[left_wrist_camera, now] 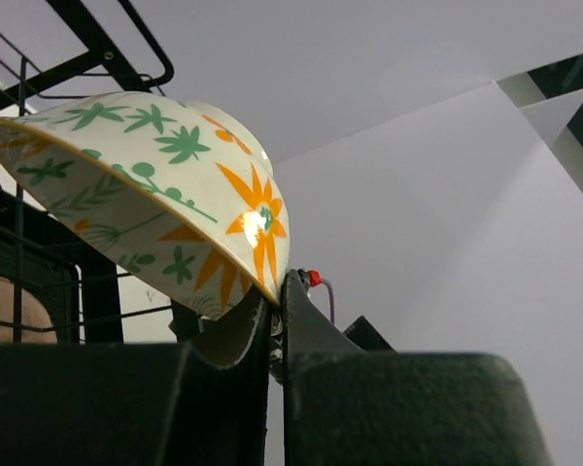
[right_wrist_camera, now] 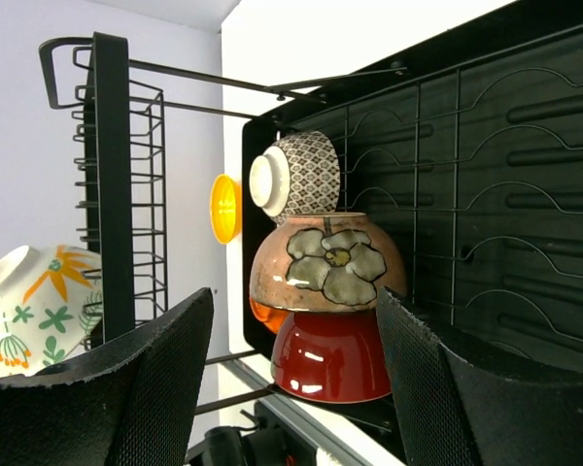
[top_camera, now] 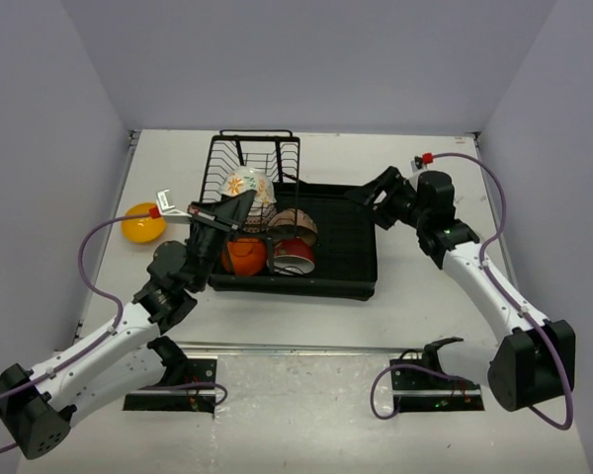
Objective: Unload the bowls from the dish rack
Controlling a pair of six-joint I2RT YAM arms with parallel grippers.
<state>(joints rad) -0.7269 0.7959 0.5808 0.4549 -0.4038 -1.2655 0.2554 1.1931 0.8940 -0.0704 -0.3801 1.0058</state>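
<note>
Centre-left of top view | my left jaws pinch rim of white floral bowl (top_camera: 243,184), bowl lying up-frame | right jaws wide, empty

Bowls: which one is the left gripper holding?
The white bowl with green leaves and orange flowers, its rim pinched in the left gripper. The orange bowl, brown bowl and red bowl sit in the dish rack; the yellow bowl lies outside it.

No text, label, brand, number or sign can be read anywhere in any of the three views.
</note>
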